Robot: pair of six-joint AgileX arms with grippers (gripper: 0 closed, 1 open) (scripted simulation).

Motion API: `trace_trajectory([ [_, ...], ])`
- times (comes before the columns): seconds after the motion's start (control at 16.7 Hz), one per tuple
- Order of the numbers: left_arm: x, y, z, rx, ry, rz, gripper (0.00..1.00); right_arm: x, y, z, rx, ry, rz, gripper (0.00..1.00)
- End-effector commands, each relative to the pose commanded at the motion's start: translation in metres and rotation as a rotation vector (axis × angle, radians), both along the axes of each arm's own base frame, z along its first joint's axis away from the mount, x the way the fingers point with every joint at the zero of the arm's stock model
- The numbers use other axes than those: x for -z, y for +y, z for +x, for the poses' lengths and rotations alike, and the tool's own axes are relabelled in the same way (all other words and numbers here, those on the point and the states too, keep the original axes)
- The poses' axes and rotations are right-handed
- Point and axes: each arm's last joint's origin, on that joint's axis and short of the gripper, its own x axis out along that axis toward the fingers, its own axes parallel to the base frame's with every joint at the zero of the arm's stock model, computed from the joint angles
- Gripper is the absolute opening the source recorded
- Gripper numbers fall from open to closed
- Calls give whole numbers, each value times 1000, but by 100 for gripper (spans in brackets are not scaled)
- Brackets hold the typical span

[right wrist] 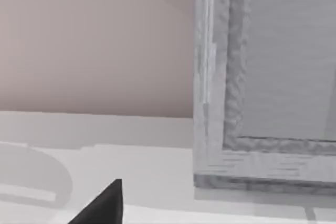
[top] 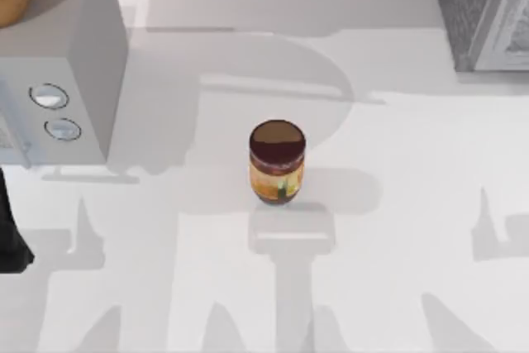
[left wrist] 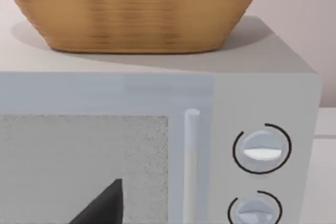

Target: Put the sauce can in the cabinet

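Can (top: 277, 161) stands upright mid-worktop (top: 397, 229), well apart from everything, so you have free approach from either side. Your cabinet (top: 483, 10) sits at the far right corner; the right wrist view faces its frame, which probably makes the right arm the natural carrier. At the far left stands a microwave (top: 62, 64) with a basket (left wrist: 136, 11) on top. A dark tip (right wrist: 102, 205) shows in each wrist view, but you cannot tell either tool's state.
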Motion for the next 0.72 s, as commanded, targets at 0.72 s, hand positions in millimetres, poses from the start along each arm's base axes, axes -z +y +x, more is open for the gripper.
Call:
trace_trajectory([
  [0.72, 0, 0, 0, 0, 0, 0, 100, -39, 56, 138, -671, 113, -13, 100],
])
